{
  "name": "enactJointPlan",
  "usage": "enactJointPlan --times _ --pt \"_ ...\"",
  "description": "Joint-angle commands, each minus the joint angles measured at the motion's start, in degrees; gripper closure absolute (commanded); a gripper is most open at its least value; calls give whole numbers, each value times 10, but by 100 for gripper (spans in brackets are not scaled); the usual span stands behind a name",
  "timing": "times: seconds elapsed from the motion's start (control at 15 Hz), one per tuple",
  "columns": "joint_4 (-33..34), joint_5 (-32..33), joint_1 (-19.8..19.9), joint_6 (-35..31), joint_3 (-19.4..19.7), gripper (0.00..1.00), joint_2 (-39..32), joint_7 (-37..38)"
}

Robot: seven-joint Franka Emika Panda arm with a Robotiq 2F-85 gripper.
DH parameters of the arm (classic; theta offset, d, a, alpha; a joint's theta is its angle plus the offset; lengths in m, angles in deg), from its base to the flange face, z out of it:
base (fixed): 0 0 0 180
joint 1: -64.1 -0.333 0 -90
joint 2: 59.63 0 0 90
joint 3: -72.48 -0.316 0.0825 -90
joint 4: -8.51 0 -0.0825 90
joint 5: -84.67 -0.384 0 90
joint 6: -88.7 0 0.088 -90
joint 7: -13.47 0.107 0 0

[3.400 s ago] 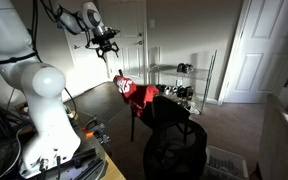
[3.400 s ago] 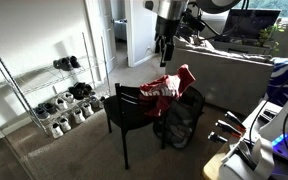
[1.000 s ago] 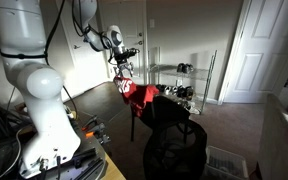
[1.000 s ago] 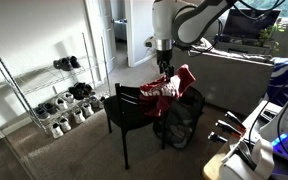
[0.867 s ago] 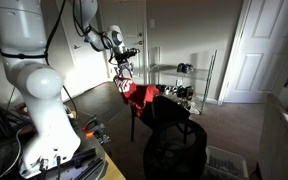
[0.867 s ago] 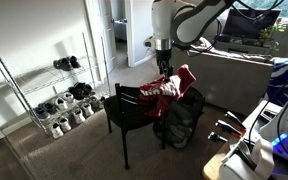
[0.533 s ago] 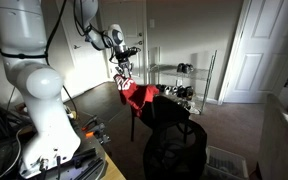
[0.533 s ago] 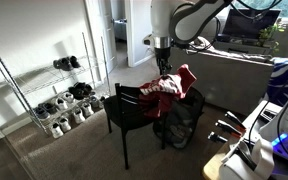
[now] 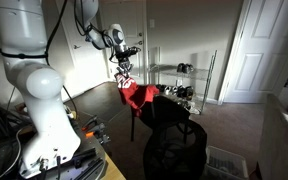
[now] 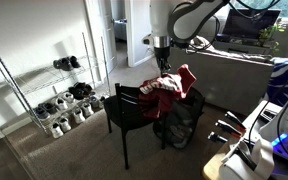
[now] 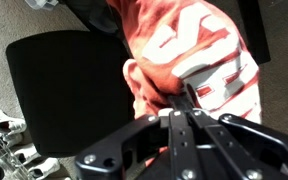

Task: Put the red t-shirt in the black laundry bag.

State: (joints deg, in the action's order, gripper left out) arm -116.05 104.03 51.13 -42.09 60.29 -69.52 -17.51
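The pincer (image 11: 182, 99) is clenched on a raised fold of the bright red limp cloth t-shirt (image 11: 199, 40) with white print. The shirt lies on the dark wooden chair (image 10: 131, 112). The large black mesh laundry bag (image 9: 174, 152) stands upright just beside the chair, and the shirt is outside it.

Chair (image 10: 134, 112) stands beside black laundry bag (image 9: 179, 160); above clear.

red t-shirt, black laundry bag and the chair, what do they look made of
The red t-shirt: soft matte cloth, probably cotton knit; it bunches and folds limply, with a white print on it.
The black laundry bag: seems thin soft fabric or mesh, its side creased; too dark to be sure.
The chair: rigid, dark, matte seat; wood or plastic, cannot tell.
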Motion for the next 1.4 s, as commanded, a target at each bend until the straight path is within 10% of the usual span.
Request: enactJointPlan --times 0.0,1.33 --pt "-4 -19 8 20 -7 100 23 -11" --pt "-124 -27 1 16 6 100 400 158"
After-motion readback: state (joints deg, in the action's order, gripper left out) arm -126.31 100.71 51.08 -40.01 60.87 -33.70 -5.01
